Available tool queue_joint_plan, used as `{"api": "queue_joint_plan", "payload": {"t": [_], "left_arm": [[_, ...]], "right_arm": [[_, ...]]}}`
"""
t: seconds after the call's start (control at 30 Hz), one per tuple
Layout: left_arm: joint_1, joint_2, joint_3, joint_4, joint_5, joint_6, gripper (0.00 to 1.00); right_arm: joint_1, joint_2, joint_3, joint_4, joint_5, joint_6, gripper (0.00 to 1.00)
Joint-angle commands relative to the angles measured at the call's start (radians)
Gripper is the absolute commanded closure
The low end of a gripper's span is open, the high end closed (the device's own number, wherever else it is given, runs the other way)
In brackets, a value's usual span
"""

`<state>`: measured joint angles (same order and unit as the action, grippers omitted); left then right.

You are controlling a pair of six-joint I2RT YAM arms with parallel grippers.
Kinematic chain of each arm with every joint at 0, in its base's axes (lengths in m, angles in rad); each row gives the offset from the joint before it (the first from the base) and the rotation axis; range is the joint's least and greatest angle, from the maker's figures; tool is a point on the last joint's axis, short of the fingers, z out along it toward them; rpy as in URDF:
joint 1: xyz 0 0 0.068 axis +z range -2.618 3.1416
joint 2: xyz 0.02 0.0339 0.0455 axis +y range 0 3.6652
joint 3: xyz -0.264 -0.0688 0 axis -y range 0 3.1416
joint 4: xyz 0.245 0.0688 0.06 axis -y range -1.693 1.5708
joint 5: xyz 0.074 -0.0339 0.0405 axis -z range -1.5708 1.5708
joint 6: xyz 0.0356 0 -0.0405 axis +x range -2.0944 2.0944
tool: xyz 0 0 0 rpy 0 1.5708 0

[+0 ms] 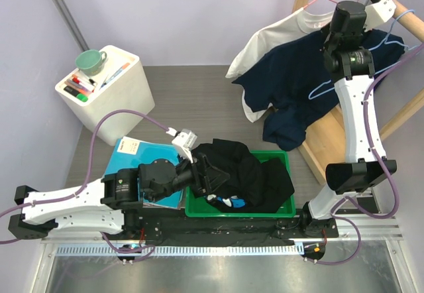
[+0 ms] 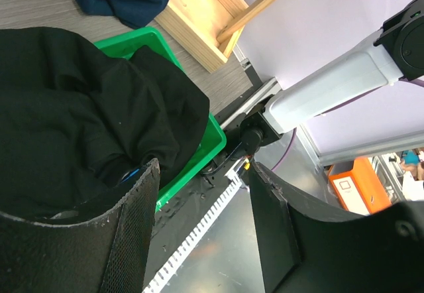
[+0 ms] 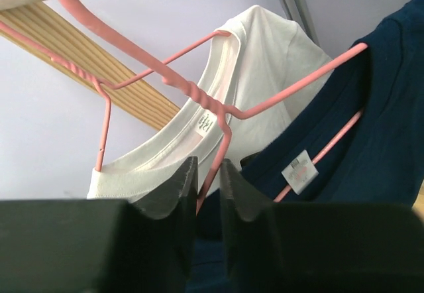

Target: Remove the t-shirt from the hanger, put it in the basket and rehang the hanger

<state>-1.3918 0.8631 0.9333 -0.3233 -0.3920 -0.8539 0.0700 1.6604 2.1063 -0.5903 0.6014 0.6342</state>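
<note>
A white t-shirt (image 1: 275,34) (image 3: 265,74) and a navy t-shirt (image 1: 298,74) (image 3: 377,134) hang on pink wire hangers (image 3: 199,97) from the wooden rack. My right gripper (image 1: 329,33) (image 3: 209,167) is raised to them. Its jaws stand only slightly apart, and the pink wire below one hanger's twisted neck runs down between them with a thin gap showing. A light blue hanger (image 1: 324,91) dangles against the navy shirt. My left gripper (image 1: 199,172) (image 2: 205,167) is open and holds nothing, well above the near edge of the green bin (image 1: 281,157) (image 2: 218,137).
A black garment (image 1: 238,170) (image 2: 79,107) fills the bin and spills over its rim. The wooden rack's base (image 1: 328,137) stands at the right. A white cabinet (image 1: 109,97) with a mug and pens sits at the back left. A teal book (image 1: 139,157) lies under the left arm.
</note>
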Motion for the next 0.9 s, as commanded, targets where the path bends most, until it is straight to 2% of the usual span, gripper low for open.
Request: {"api": "queue_joint_plan", "payload": {"t": [0.0,0.2,0.73,0.87], "left_arm": [[0.002,0.001,0.042,0.004,-0.001,0.013,0.43],[0.002,0.004,0.044,0.01,-0.004,0.013,0.43],[0.004,-0.025,0.029,0.021,-0.005,0.013,0.43],[0.002,-0.033,0.027,0.024,-0.015,0.018,0.43]], "right_arm": [[-0.021,0.009,-0.019,0.021,-0.057,0.064,0.84],[-0.033,-0.039,-0.014,0.009,-0.109,0.091,0.99],[-0.041,-0.197,0.024,-0.078,-0.276,0.188,0.99],[-0.041,-0.212,0.009,-0.085,-0.396,0.188,0.99]]}}
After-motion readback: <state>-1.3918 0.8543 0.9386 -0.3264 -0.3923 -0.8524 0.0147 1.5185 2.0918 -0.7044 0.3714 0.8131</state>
